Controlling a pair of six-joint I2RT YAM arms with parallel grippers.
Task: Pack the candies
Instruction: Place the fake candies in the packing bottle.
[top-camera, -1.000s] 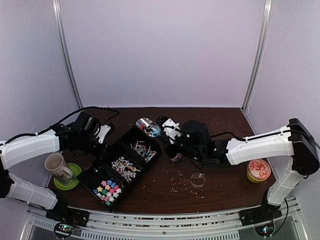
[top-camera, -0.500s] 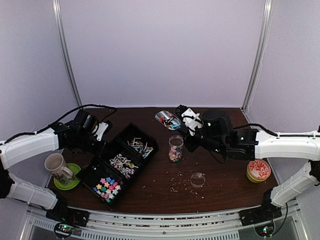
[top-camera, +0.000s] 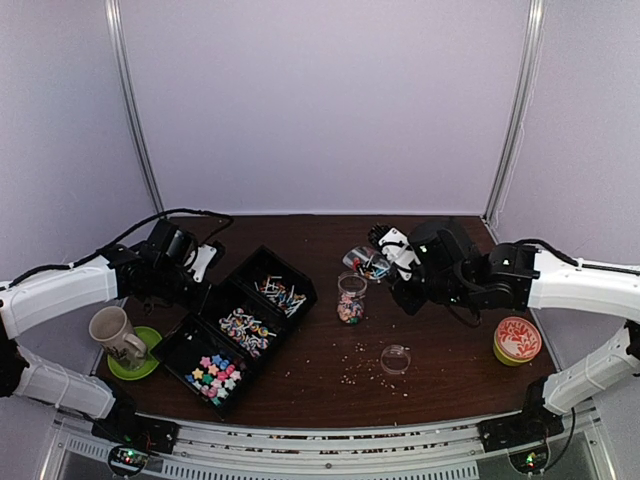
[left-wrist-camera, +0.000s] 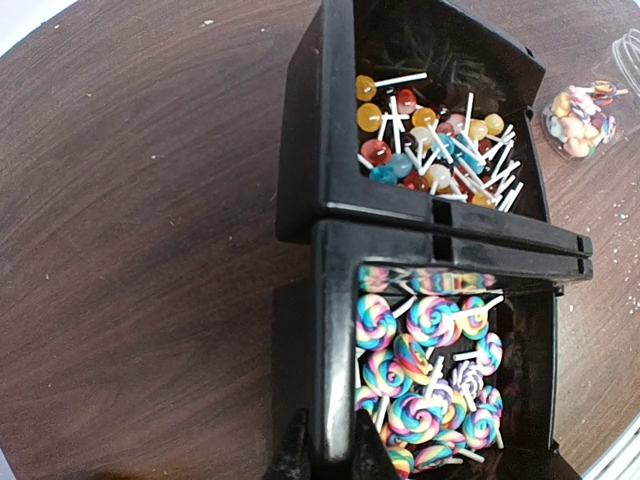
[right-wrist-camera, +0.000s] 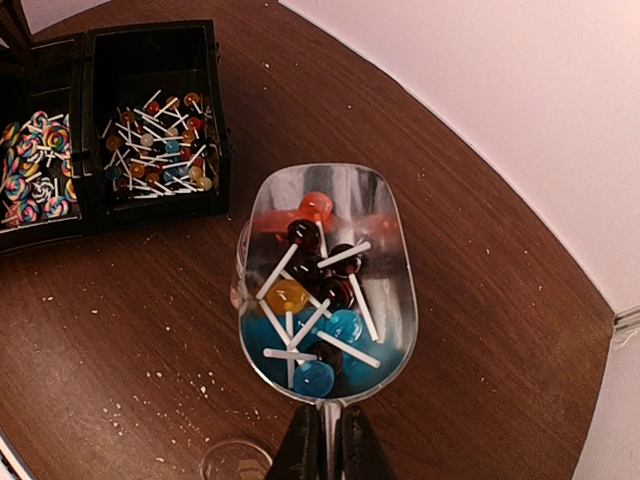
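Nearest the bases lies a clear lid (top-camera: 396, 357). Left of it, a black tray (left-wrist-camera: 303, 130) with 3 compartments holds candies (top-camera: 250, 330): star pieces (top-camera: 214, 376) nearest, swirl lollipops (left-wrist-camera: 420, 370) in the middle, round lollipops (left-wrist-camera: 430, 150) farthest. The left gripper (left-wrist-camera: 328, 452) is clamped on the tray's outer wall beside the middle compartment. Beyond the lid, 1 small jar (top-camera: 351, 298) stands upright, partly filled. The right gripper (right-wrist-camera: 325, 440) is clamped on the handle of a clear scoop (right-wrist-camera: 330, 195) loaded with round lollipops, held above the table just behind the jar.
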